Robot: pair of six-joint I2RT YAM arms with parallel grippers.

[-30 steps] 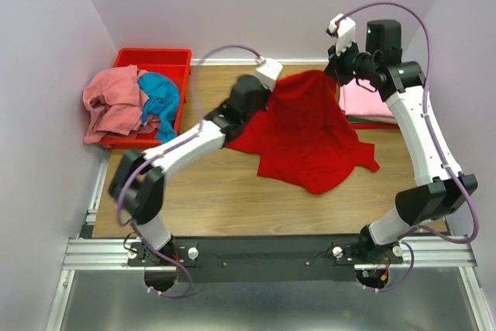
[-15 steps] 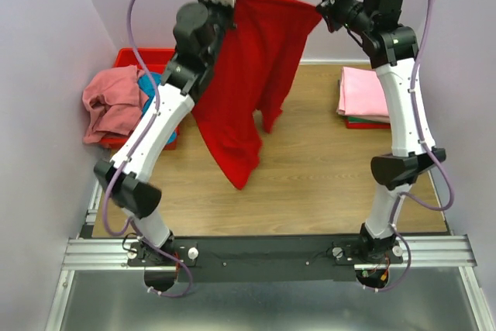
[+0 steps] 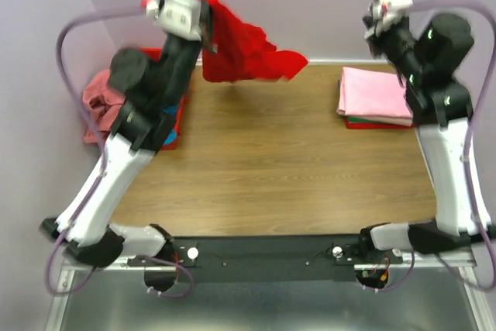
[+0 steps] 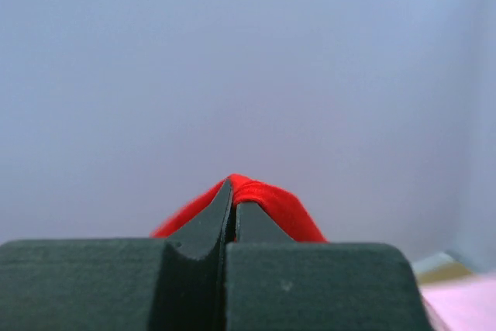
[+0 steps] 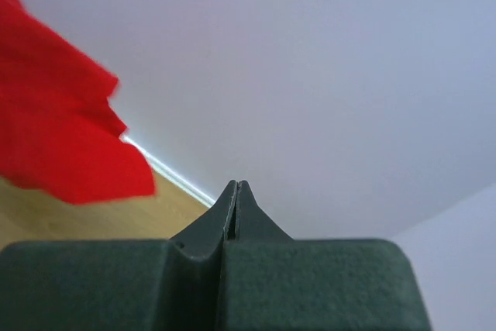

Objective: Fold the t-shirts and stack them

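My left gripper point(image 3: 203, 19) is raised high at the back left, shut on a fold of the bright red t-shirt point(image 3: 242, 53). The shirt hangs bunched in the air, trailing right above the table's far edge. In the left wrist view the red cloth point(image 4: 275, 205) is pinched between the closed fingertips of the gripper point(image 4: 233, 195). My right gripper point(image 3: 373, 19) is raised at the back right, shut and empty point(image 5: 235, 191), apart from the shirt, which shows to its left point(image 5: 62, 137). A folded light pink t-shirt point(image 3: 376, 92) tops a stack at the right.
The red plastic bin point(image 3: 177, 118) stands at the left, mostly hidden by my left arm, with a salmon pink shirt point(image 3: 94, 97) and a bit of teal cloth point(image 3: 168, 138). The wooden table point(image 3: 271, 168) ends at the back wall; green and red edges point(image 3: 372, 123) show under the stack.
The red shirt has left my right gripper and swung left, now held only by my left gripper. Both arms have moved up and outward, away from each other.
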